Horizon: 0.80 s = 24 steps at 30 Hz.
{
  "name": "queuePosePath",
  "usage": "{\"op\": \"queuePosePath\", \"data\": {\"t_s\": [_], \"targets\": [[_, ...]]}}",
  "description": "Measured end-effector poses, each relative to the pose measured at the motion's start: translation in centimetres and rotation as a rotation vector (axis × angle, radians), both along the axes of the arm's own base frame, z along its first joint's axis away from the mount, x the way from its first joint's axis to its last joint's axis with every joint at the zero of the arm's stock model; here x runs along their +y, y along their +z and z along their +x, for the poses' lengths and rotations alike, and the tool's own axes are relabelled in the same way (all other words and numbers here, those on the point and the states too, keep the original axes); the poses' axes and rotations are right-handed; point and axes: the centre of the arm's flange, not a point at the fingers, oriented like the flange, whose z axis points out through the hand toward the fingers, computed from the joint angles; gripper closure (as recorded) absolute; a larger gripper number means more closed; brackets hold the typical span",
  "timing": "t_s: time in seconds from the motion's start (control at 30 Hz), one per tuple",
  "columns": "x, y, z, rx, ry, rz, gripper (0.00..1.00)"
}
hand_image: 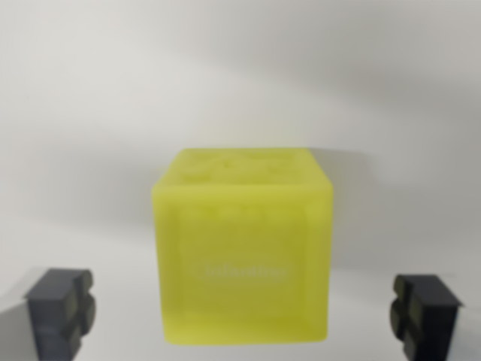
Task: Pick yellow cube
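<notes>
The yellow cube (242, 248) is seen in the middle of the wrist view, resting on a plain white surface (90, 113), and its picture is somewhat blurred. The gripper (242, 312) is held spread wide: one dark fingertip (62, 308) is placed at the wrist view's left and the other at its right, both apart from the cube, so nothing is grasped.

Single wrist-mounted view, looking forward between the two dark jaws, very close to a translucent yellow plastic cube (242, 248), slightly blurred

Yellow cube (243, 252) upright, translucent, blurred lettering on front.
</notes>
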Motion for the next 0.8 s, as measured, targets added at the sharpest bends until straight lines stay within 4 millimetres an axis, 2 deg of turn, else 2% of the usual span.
{"op": "queuePosePath", "data": {"t_s": [0.8], "targets": [[0.0,-3.9,0.0,-0.002,0.003,0.000,0.00]]}}
